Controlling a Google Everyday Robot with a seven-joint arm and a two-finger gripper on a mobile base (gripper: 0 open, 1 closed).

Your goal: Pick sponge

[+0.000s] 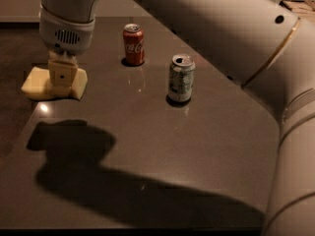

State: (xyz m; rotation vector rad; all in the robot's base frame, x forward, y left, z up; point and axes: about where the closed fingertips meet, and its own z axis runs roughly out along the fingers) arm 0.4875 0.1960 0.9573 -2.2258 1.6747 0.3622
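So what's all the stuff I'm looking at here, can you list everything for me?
sponge: one, pale yellow, far left, clamped in the gripper; its shadow lies well below it, so it looks lifted.
cola can: one, red, upright, far side of the table.
drink can: one, silver-white with greenish print, upright, mid-table, nearer and to the right of the cola can.
table: one, dark grey-brown, glossy, fills most of the view.
tan object: one, top right corner, cut off by the edge; cannot tell what it is.
gripper: one, pale yellow, under the wrist at far left, shut on the sponge.
arm: one, white, reaching in from the right across the top.
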